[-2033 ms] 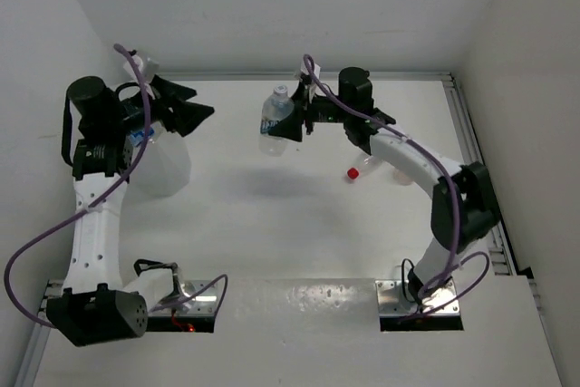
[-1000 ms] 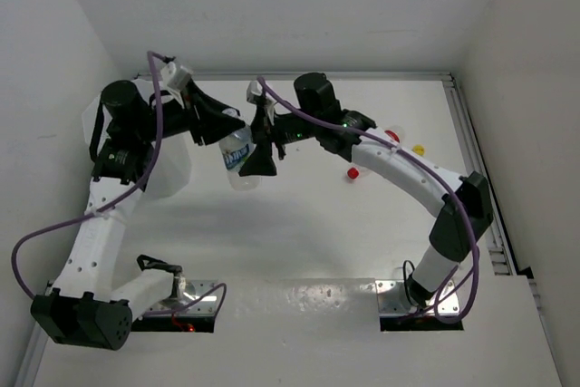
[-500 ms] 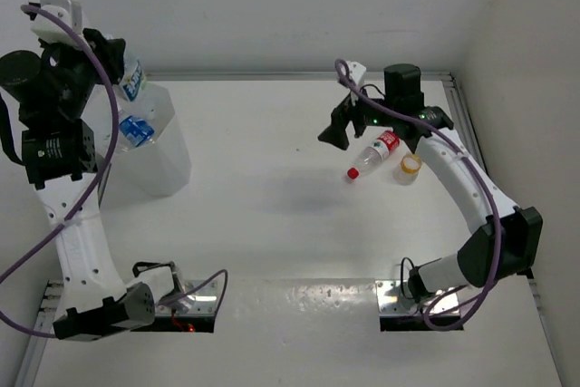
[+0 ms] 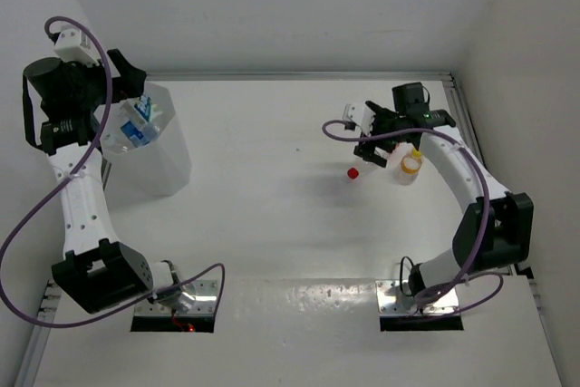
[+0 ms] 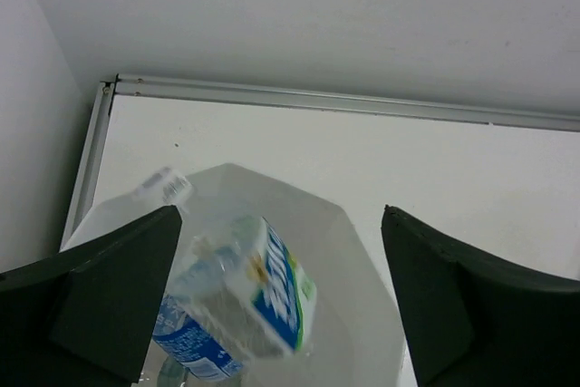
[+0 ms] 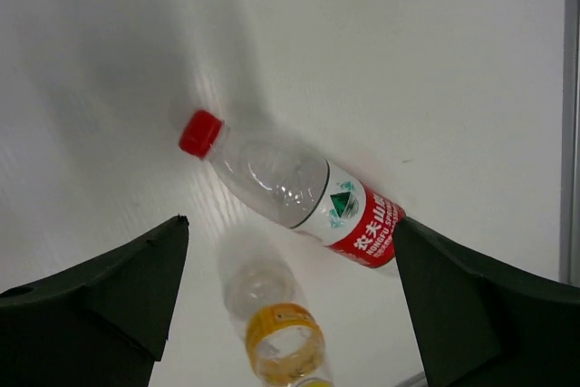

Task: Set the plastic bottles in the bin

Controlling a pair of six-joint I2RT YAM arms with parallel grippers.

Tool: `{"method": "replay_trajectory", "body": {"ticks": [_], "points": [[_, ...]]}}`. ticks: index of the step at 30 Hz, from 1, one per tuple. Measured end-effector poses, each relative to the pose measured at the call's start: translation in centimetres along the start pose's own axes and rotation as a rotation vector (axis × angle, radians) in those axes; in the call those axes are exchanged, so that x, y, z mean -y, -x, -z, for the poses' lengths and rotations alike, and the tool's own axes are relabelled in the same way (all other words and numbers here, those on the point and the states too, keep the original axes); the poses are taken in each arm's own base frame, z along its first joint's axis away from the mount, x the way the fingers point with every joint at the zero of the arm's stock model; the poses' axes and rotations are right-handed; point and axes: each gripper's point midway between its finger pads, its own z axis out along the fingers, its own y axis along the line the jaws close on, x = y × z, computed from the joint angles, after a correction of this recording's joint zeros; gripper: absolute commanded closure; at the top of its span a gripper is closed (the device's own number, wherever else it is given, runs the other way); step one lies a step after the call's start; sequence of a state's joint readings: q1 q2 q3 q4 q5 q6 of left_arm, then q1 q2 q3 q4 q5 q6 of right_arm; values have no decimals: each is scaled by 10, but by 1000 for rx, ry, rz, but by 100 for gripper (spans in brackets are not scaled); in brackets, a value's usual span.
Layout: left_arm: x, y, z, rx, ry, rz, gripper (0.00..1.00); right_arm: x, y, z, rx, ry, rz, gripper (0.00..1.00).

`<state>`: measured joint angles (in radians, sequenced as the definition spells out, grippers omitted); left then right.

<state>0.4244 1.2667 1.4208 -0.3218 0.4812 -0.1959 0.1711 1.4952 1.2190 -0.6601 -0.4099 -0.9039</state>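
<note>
Blue-labelled plastic bottle (image 5: pixel 263 301): between the wide-spread fingers of the left gripper (image 5: pixel 281 224), tilted, blurred, at the bin (image 4: pixel 168 165) mouth.
Red-labelled bottle (image 6: pixel 299 192): under the wide-open right gripper (image 6: pixel 290 224), lying flat, well apart from the bin, cap toward it.
Yellow-capped bottle (image 6: pixel 276 337): just beside.

far left, a translucent white bin (image 4: pixel 170 162) and a clear bottle (image 5: pixel 240 301) with a blue-and-white label. right, a red-capped bottle (image 6: pixel 294 192) with a red label bearing a green mark, and a yellow-capped bottle (image 6: pixel 274 325).
</note>
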Motion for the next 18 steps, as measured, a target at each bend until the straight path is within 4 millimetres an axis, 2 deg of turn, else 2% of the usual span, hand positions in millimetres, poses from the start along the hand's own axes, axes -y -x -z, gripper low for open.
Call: {"method": "replay_trajectory", "body": {"ticks": [3,11,15,17,18], "points": [[1,0,2,-3,-21,3,0,1,-25,-11,-82,48,147,8],[11,-9,8,-24,-72,13,0,-2,-95,-61,-245,260,464,8],[12,-9,11,-25,-73,15,0,1,-115,-81,-266,331,594,8],[13,-9,12,-27,-80,15,0,4,-122,-91,-265,351,644,10],[14,-9,13,-27,-86,15,0,4,-124,-96,-263,361,667,15]]}}
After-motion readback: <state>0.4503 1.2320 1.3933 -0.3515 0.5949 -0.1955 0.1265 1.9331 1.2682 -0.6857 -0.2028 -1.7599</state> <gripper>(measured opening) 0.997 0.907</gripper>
